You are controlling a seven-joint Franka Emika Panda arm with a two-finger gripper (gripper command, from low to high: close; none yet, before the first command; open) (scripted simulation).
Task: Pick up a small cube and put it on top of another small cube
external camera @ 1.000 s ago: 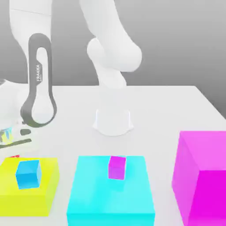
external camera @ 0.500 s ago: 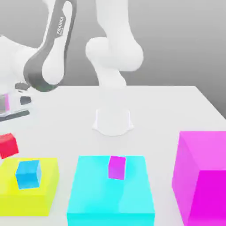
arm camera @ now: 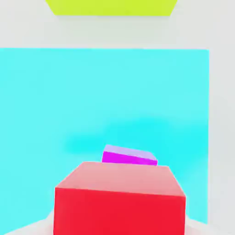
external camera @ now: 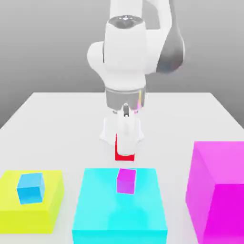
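The small red cube [external camera: 125, 151] hangs in the air, with my gripper [external camera: 125, 147] shut on it. It is just behind and above the small magenta cube [external camera: 126, 180], which rests on the flat cyan block [external camera: 119, 209]. In the hand view the red cube [arm camera: 119, 202] is close up, with the magenta cube [arm camera: 129, 156] peeking out beyond it on the cyan block [arm camera: 110, 101].
A small blue cube [external camera: 30, 187] sits on a yellow block [external camera: 29, 209] at the exterior view's left. A huge magenta block [external camera: 219, 190] stands at the right. The arm's white base [external camera: 122, 131] is behind the red cube. A yellow block's edge [arm camera: 110, 7] lies past the cyan one.
The arm has swung from the exterior view's left to the middle, carrying the red cube up off the table to a spot above the cyan block's back edge.
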